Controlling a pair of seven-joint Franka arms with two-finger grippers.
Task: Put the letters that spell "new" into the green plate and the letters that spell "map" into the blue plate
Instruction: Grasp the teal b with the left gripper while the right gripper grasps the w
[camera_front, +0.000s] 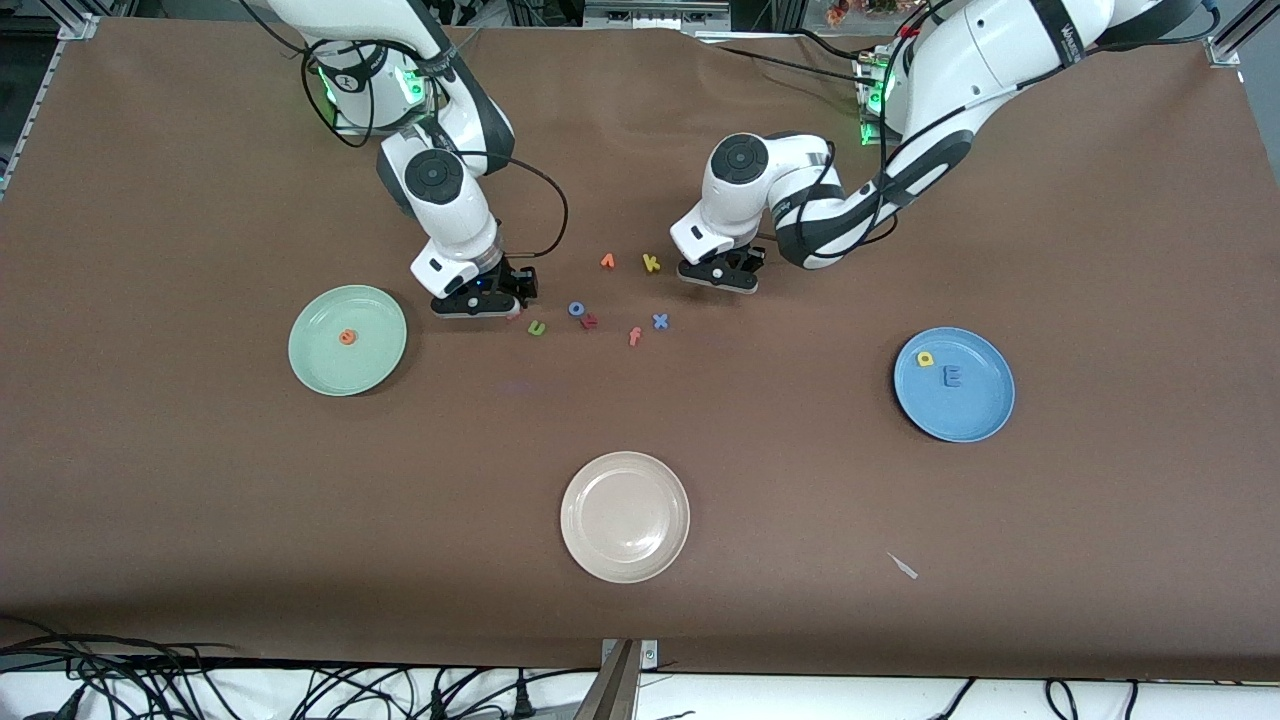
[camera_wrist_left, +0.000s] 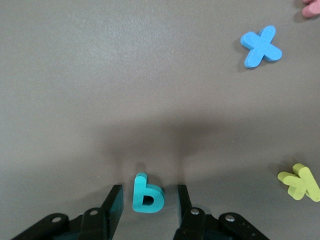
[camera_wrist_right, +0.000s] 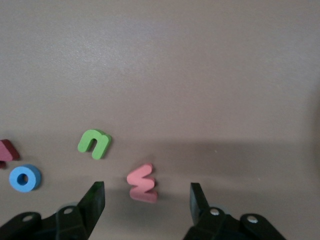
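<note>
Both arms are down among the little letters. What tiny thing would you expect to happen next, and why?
Probably the left pincer closes on the teal p: the letter lies between its fingers with narrow gaps on both sides. The blue plate already holds the yellow a and blue m. The right pincer stands open around the pink w.

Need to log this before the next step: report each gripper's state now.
Left gripper: open, fingers on either side of the teal "p", not clamped on it.
Right gripper: open, fingers apart around the pink "w".
</note>
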